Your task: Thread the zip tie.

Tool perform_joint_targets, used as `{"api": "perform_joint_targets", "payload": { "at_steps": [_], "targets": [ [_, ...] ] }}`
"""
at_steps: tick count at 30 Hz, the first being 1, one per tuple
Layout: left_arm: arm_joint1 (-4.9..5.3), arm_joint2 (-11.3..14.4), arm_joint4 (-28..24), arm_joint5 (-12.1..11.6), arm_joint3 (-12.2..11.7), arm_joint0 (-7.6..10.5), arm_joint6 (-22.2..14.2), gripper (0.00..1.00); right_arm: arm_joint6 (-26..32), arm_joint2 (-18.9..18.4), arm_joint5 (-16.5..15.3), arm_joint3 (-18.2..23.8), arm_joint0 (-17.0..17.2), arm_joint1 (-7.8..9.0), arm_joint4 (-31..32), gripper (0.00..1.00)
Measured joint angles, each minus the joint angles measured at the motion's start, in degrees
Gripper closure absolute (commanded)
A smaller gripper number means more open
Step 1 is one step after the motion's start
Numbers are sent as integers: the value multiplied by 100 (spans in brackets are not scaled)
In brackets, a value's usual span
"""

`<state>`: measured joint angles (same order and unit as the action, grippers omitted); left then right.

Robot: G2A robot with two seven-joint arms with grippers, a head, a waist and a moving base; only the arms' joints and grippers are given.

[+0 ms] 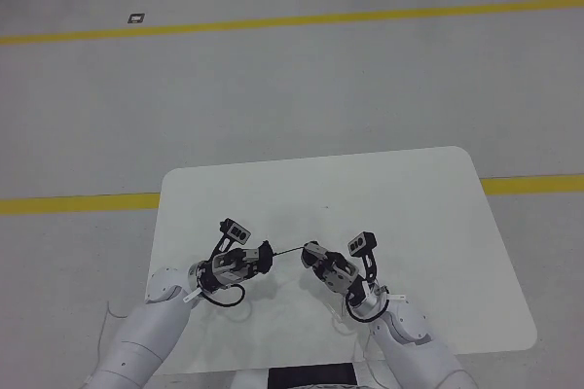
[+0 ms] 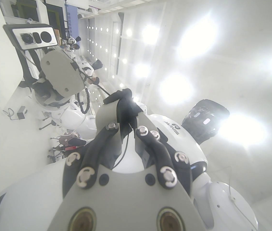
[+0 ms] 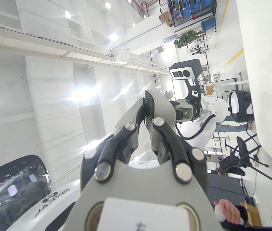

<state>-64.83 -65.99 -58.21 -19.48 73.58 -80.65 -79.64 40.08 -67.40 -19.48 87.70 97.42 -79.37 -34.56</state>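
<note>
The left claw [image 2: 120, 97] is pinched tight at its tips on the dark end of the zip tie [image 2: 95, 84]. A thin black strand trails back down between its fingers. From those tips the tie runs straight out, away from the claw, to the tips of the right claw [image 3: 146, 94]. That claw's jaws are pressed together, with barely a slit between the ribbed pads [image 3: 149, 110], and it looks to be gripping the tie's other end. The two claws face each other tip to tip, near one another over the white table [image 1: 419, 194], with the tie bridging the gap.
</note>
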Motion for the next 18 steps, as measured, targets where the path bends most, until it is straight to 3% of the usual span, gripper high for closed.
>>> {"api": "perform_joint_targets", "payload": {
  "at_steps": [18],
  "targets": [
    [0,0,0,0,0,0,0,100,17,-235,0,111,131,-34,58,100]
  ]
}}
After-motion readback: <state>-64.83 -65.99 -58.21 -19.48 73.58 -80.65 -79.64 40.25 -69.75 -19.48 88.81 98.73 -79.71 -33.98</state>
